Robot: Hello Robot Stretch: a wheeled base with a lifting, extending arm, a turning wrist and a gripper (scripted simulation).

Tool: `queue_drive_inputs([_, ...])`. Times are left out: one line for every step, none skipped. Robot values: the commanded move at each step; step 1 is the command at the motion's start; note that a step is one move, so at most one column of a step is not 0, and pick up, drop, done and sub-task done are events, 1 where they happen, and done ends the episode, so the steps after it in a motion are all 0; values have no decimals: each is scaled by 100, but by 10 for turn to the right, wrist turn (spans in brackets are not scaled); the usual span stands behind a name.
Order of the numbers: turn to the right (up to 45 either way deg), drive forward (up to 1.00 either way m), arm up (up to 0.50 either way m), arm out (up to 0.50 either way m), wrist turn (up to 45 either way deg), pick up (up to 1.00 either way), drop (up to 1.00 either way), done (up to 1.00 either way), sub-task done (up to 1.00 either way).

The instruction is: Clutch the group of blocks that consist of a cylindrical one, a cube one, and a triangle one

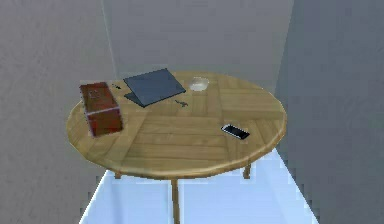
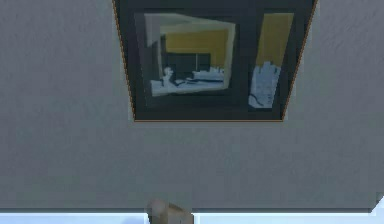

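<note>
1. Grey walls [image 1: 50, 40] stand close around a round wooden table [image 1: 200, 150] in the forward view. The table has thin wooden legs and stands on a pale bluish-white floor [image 1: 285, 200].
2. About the hand: I cannot tell whether it is spread, pressed together or pinching something.
3. On the table, toward the forward view's left, a reddish-brown box [image 1: 101, 108] stands near the rim.
4. Just beside the box and farther back lies a dark grey flat slab [image 1: 153, 87], turned at an angle. A small dark thing [image 1: 118, 88] sits between the two.
5. To the right of the slab, near the far rim, stands a small pale bowl [image 1: 200, 85].
6. A thin dark little thing [image 1: 181, 101] lies on the bare wood in front of the slab. It is too small to name.
7. A flat black phone with a pale edge [image 1: 237, 131] lies toward the table's right side, well apart from the box.
8. I cannot tell which of these things, if any, is the group of blocks, because no cylinder, cube or triangle shape can be made out.
9. In the arm side view, a dark-framed picture [image 2: 210, 60] hangs on a plain grey wall [image 2: 60, 150]. A small tan-brown lump [image 2: 168, 213] shows at the bottom edge.
</note>
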Motion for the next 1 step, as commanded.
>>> queue_drive_inputs([0, 0, 10, 0, 0, 0, 0, 0, 0])
